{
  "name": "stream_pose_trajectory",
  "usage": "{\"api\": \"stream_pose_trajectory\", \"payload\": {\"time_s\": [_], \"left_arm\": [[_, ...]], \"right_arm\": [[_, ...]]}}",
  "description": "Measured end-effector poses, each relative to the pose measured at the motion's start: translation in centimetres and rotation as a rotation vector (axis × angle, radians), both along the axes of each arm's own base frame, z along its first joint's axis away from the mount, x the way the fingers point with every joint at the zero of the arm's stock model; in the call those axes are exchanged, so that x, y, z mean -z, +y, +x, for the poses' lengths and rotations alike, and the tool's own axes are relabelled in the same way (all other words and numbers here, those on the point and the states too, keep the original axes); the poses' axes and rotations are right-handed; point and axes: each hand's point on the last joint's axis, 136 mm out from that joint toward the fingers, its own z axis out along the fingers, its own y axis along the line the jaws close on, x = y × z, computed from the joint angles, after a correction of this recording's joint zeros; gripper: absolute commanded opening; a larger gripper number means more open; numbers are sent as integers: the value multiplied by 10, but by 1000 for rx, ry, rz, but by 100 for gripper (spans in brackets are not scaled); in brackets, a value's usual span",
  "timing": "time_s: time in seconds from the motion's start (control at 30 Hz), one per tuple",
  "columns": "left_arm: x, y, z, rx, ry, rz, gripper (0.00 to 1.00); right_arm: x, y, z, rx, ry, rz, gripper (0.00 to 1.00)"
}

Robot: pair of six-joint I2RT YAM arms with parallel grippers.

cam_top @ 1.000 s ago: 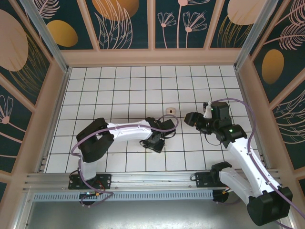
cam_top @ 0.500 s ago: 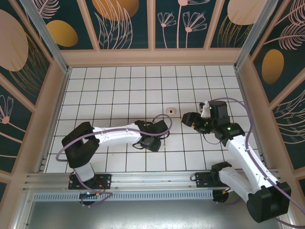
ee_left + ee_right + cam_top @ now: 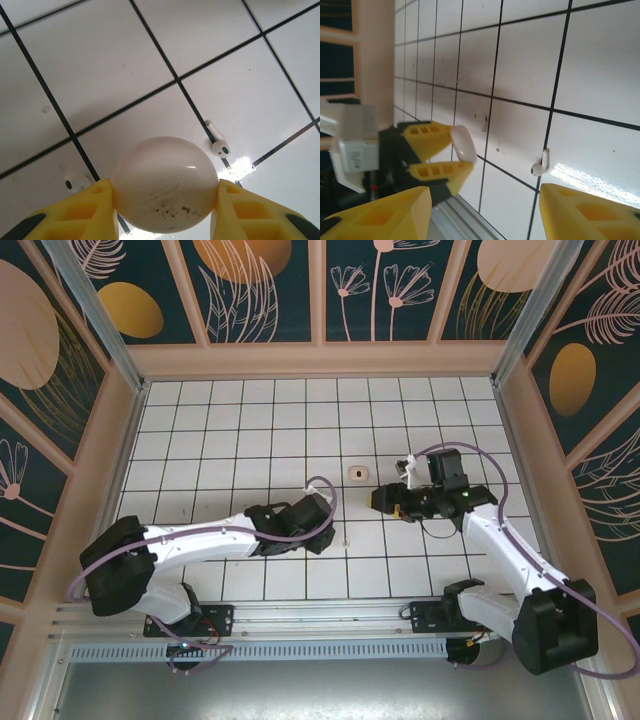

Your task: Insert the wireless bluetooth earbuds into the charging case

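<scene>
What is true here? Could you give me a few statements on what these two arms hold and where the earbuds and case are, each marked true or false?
1. The left jaws are shut on a pale round object. True.
2. The right jaws grip an earbud. False: they stand open with nothing between them.
3. An earbud lies loose on the tiled table, along a grid line. True.
4. The charging case is held up by the right jaws. False: it sits on the table between the two arms, gripped by neither.
</scene>
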Motion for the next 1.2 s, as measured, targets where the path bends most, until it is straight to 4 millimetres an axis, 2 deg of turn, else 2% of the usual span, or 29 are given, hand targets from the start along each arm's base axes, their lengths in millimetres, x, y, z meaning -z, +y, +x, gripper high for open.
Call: {"api": "stream_pose_trajectory", "payload": {"time_s": [0.13, 0.33, 0.6, 0.9, 1.2], "left_arm": [[-11, 0, 4, 36, -85, -51, 29], [-26, -7, 5, 127, -193, -118, 29], [-46, -25, -2, 313, -314, -170, 30], [-46, -35, -10, 494, -383, -132, 30], [-51, -39, -10, 529, -418, -137, 30]], "right_arm": [[-6, 8, 3, -89, -42, 19, 58], [-3, 17, -2, -171, -22, 73, 58], [-11, 26, -10, -242, -31, 132, 56], [-7, 44, -30, -326, -18, 111, 55], [0, 49, -34, -335, 7, 79, 55]]}}
